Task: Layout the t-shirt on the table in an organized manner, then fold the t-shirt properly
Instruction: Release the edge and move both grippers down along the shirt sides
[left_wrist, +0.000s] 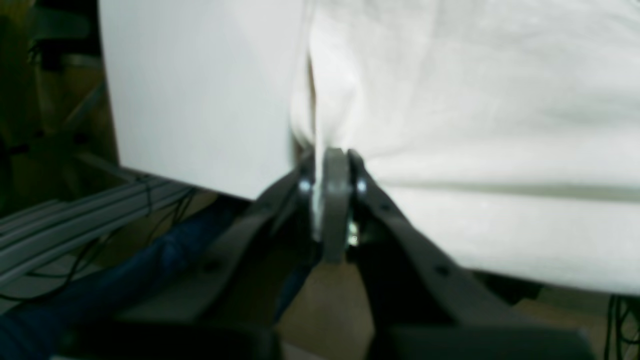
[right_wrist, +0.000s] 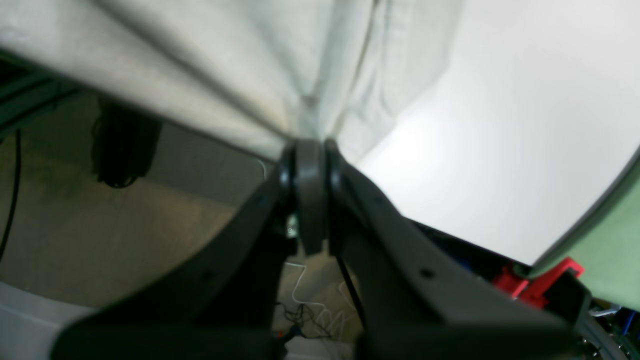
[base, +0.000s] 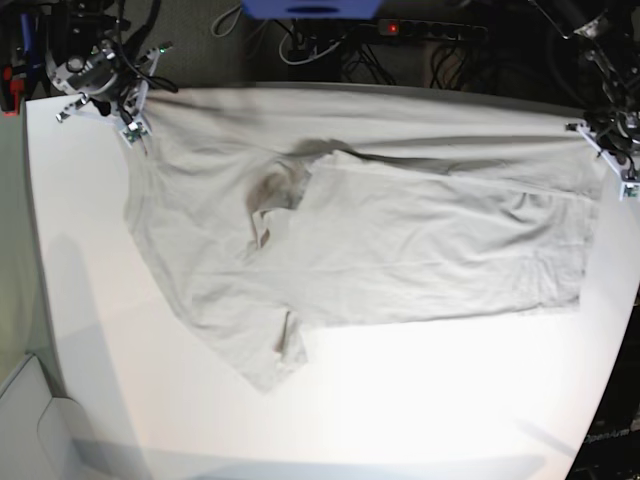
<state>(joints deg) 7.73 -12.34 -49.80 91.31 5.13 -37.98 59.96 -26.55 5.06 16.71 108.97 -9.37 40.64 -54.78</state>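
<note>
**Shirt pinned at two far-edge points, spread partly complete**

The left gripper (left_wrist: 334, 165) is closed on a pinch of the t-shirt (base: 400, 240), the cloth fanning up and away from its tips in the left wrist view. The right gripper (right_wrist: 310, 150) is likewise clamped on a gathered bunch of fabric, with folds radiating from the jaws. In the base view both grippers sit at the far edge of the bench (base: 420, 400), well apart, and the shirt stretches between them along that edge; the rest lies flat on the bench toward the near side.

Condition of cloth: light, soft and limp. It sags and creases wherever unsupported, and one sleeve (base: 270, 350) trails out crumpled on the near side. An overlapped layer near the collar (base: 275, 190) is not yet flat.

Handling judgement: grip at hems, shoulder seams or corners, where doubled cloth holds better. Pull evenly with both grippers; an uneven tug would likely skew the body.
</note>
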